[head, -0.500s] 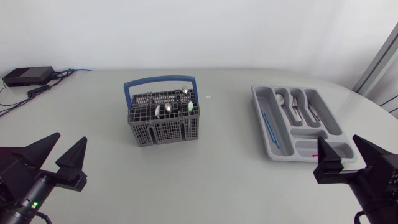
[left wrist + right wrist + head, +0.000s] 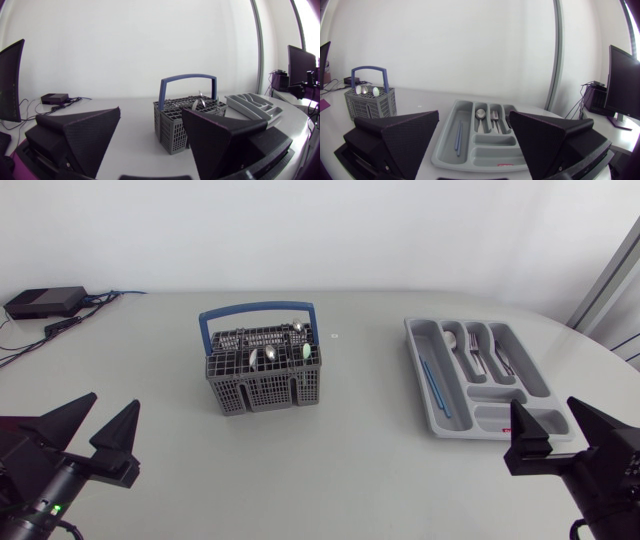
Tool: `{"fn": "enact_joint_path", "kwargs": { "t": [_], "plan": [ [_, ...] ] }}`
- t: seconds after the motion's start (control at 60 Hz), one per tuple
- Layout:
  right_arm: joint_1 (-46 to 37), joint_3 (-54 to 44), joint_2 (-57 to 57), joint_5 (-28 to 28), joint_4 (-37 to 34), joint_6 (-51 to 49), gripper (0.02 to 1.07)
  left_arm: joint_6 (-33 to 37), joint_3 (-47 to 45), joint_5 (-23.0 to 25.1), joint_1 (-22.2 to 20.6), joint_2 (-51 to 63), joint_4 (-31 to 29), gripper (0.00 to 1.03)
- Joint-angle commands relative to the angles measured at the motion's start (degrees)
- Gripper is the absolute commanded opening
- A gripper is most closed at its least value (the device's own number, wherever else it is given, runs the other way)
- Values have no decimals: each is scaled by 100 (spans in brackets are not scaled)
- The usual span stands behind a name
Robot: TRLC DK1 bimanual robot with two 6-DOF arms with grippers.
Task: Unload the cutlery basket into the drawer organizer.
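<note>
Two hands of mine hover well above the near edge of the pale grey worktop (image 2: 340, 450), well apart from each other. My left hand (image 2: 114, 402) has its broad black wedge fingers spread wide with nothing between them. My right hand (image 2: 543, 402) is spread the same way and holds nothing.

Ahead of my left hand, well clear of it, stands the grey plastic lattice cutlery basket with a blue arched handle (image 2: 265, 392), upright near the middle of the worktop. Silver spoon bowls (image 2: 254, 357) and a pale green handle (image 2: 306, 352) stick up out of its top.

The grey plastic drawer organizer (image 2: 413, 350) lies flat on the worktop ahead of my right hand, its near end just beyond my fingertips and well apart from the basket. Two thin blue sticks lie in the long compartment on the basket side. A silver spoon (image 2: 452, 340) sits in the next slot, and silver forks (image 2: 475, 352) lie in the slot beyond that.

A small white speck (image 2: 334, 336) lies on the worktop just beside the basket, towards the organizer.
</note>
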Motion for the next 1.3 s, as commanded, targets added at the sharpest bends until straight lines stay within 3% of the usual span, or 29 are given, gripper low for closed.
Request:
{"fn": "enact_joint_path", "kwargs": {
  "t": [0.0,1.283],
  "plan": [
    [60,-108,-45,-19,-17,133,103,11,-119,-47,-36,-36,8,98],
    [323,-108,-54,-19,-17,133,103,11,-119,-47,-53,-36,-1,98]
  ]
}}
